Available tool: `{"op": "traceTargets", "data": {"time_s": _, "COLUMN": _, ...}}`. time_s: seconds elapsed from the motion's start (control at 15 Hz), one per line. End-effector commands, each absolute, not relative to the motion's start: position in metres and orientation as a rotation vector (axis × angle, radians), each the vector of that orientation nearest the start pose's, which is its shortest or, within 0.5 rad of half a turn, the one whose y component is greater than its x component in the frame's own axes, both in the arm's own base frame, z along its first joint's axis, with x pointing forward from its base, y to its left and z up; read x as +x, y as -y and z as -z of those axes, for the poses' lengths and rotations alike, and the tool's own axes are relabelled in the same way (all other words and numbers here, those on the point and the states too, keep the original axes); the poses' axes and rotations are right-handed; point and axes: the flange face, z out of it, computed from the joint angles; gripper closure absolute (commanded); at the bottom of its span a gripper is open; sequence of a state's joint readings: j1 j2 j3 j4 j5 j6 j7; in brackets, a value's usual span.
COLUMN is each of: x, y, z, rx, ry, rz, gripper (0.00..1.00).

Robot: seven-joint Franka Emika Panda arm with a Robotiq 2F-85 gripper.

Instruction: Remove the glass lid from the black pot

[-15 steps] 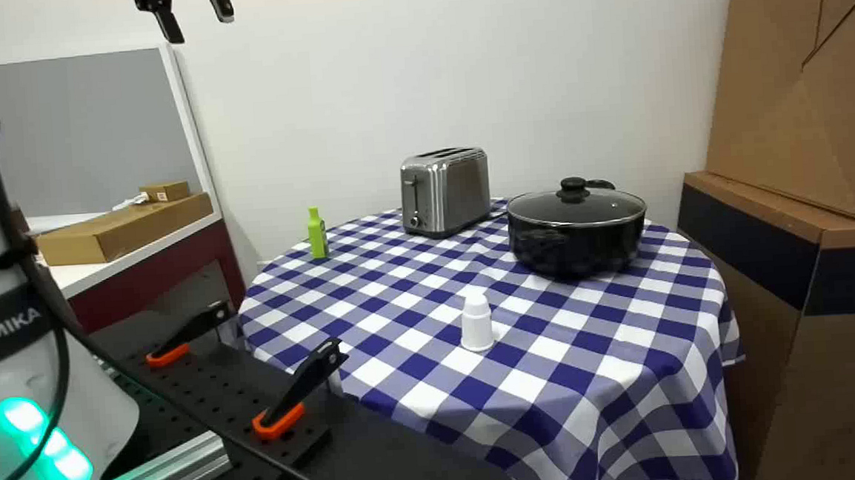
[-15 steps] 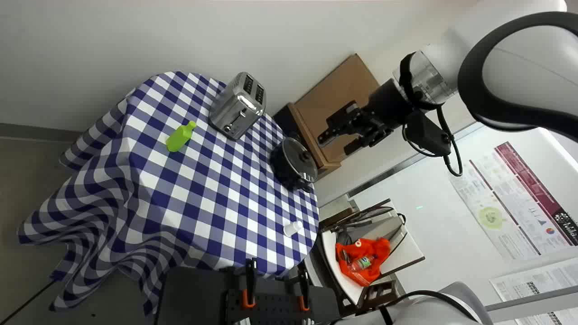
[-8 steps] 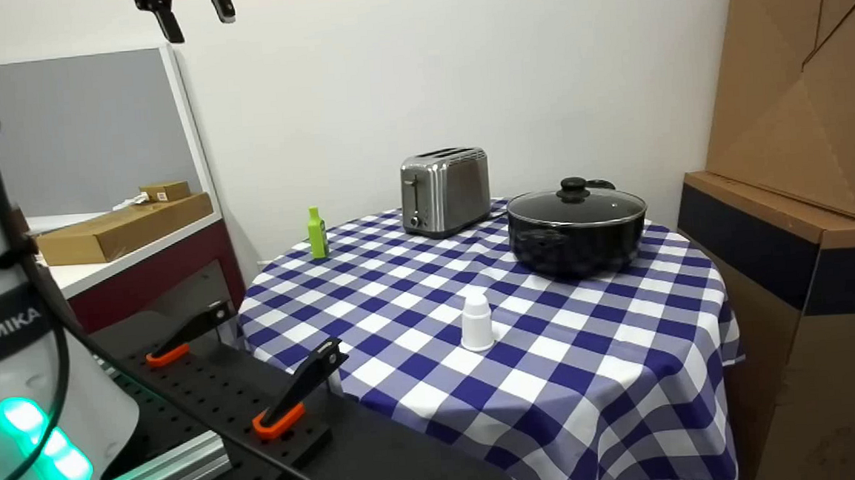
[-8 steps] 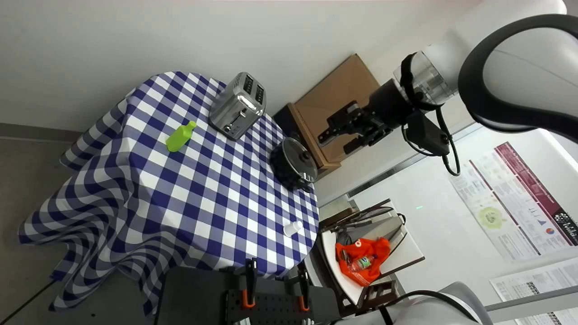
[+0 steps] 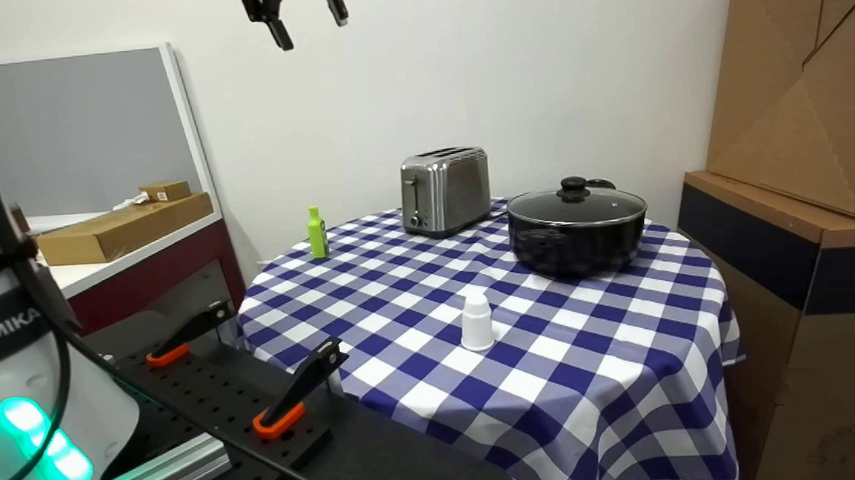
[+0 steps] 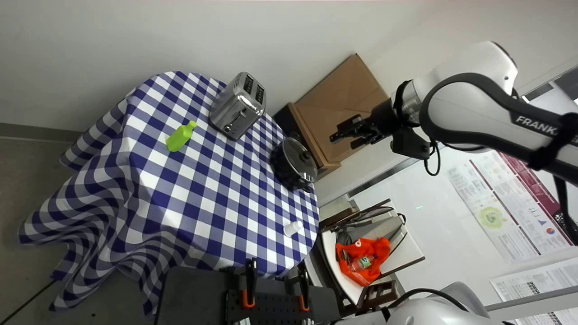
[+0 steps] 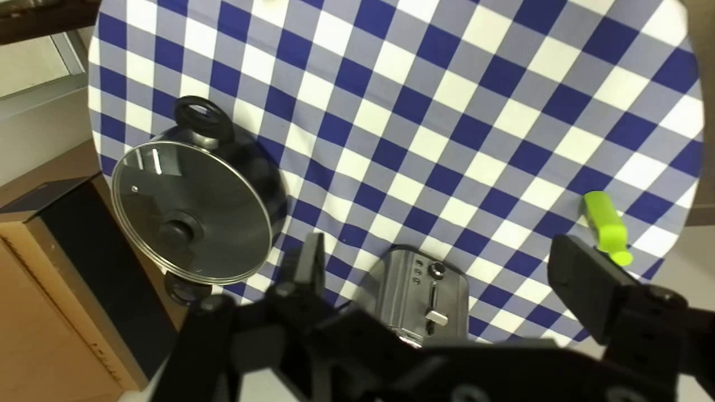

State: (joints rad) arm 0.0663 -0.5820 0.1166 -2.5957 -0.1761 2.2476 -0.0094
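Note:
The glass lid (image 5: 529, 210) sits on the black pot (image 5: 576, 249) at one side of the round table, its dark knob pointing up. The lid (image 6: 295, 155) and pot (image 6: 282, 169) also show in an exterior view. In the wrist view the whole lid (image 7: 223, 206) shows at the left, with the pot wall (image 7: 271, 173) and both side handles. My gripper (image 5: 311, 30) is high above the table, apart from the pot, with its fingers spread and nothing between them. It also shows in an exterior view (image 6: 344, 141). In the wrist view its fingers (image 7: 435, 251) stand wide apart.
A steel toaster (image 5: 445, 192) stands beside the pot near the wall. A green bottle (image 5: 317, 235) and a white stacked piece (image 5: 476, 324) stand on the checked cloth (image 5: 393, 286). Cardboard boxes (image 5: 804, 91) rise beside the pot. Clamps (image 5: 299, 385) stick up near the robot base.
My gripper has moved right and slightly down in an exterior view, out over the table, still high and open. It hardly moved in the earlier half second. Lid and pot have not moved.

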Motion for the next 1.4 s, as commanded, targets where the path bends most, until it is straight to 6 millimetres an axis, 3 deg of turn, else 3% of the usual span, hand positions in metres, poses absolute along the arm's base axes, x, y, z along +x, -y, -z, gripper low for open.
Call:
{"op": "traceTargets", "data": {"time_s": 0.0, "x": 0.44, "y": -0.006, "z": -0.439, "rx": -3.27, "ry": 0.442, "rz": 0.397, "gripper": 0.0}}
{"op": "traceTargets", "data": {"time_s": 0.27, "x": 0.5, "y": 0.049, "z": -0.409, "rx": -3.252, "ry": 0.379, "rz": 0.373, "gripper": 0.0}}
{"op": "traceTargets", "data": {"time_s": 0.8, "x": 0.611, "y": 0.105, "z": -0.37, "rx": -3.273, "ry": 0.308, "rz": 0.329, "gripper": 0.0}}
{"op": "traceTargets", "data": {"time_s": 1.33, "x": 0.678, "y": 0.173, "z": -0.33, "rx": -3.272, "ry": 0.165, "rz": 0.33, "gripper": 0.0}}
